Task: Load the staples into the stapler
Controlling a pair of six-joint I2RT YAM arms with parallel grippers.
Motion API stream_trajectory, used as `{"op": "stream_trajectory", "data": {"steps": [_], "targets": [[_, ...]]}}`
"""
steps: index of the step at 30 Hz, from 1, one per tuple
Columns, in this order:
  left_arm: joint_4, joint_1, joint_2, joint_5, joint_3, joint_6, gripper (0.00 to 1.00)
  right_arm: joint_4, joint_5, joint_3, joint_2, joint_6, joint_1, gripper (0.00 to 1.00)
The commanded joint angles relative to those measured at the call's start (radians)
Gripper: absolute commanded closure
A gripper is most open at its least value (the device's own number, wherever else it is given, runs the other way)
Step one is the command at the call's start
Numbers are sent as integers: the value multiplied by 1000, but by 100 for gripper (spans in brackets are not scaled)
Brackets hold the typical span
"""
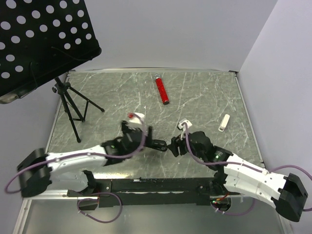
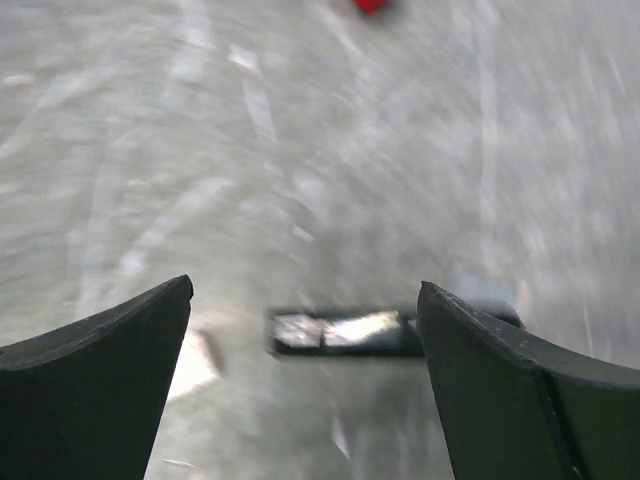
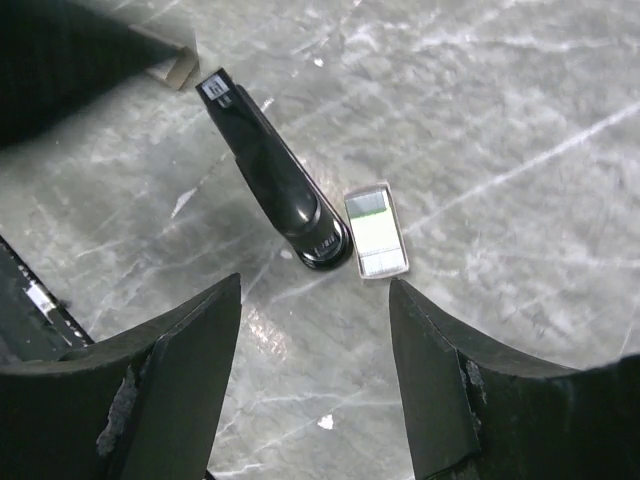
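The black stapler (image 3: 275, 175) lies flat on the marble table, pointing away up-left in the right wrist view. The staples (image 3: 375, 232), a small silver strip, lie right beside its near rounded end. My right gripper (image 3: 315, 300) hangs open just short of both, holding nothing. In the blurred left wrist view the stapler (image 2: 345, 333) lies crosswise a little beyond my open left gripper (image 2: 305, 300). From above, the stapler (image 1: 159, 145) sits between the left gripper (image 1: 147, 138) and the right gripper (image 1: 172, 147); the staples are hidden there.
A red tube (image 1: 162, 90) lies at the back middle and a white piece (image 1: 224, 122) to the right. A small white mount with a red mark (image 1: 136, 116) sits on the left gripper. A black perforated stand on a tripod (image 1: 68, 100) occupies the far left.
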Motion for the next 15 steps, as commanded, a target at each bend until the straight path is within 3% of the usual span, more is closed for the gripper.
{"op": "stream_trajectory", "data": {"steps": [1,10,15], "targets": [[-41,216,-186,96,-54,-122,1,-105,-105,157,116,-94,-18,32],[-136,645,-322,252,3,-117,1,-393,-160,494,433,-323,-15,32],[-90,788,-325,307,40,-44,0,-501,-168,625,546,-391,5,32]]}}
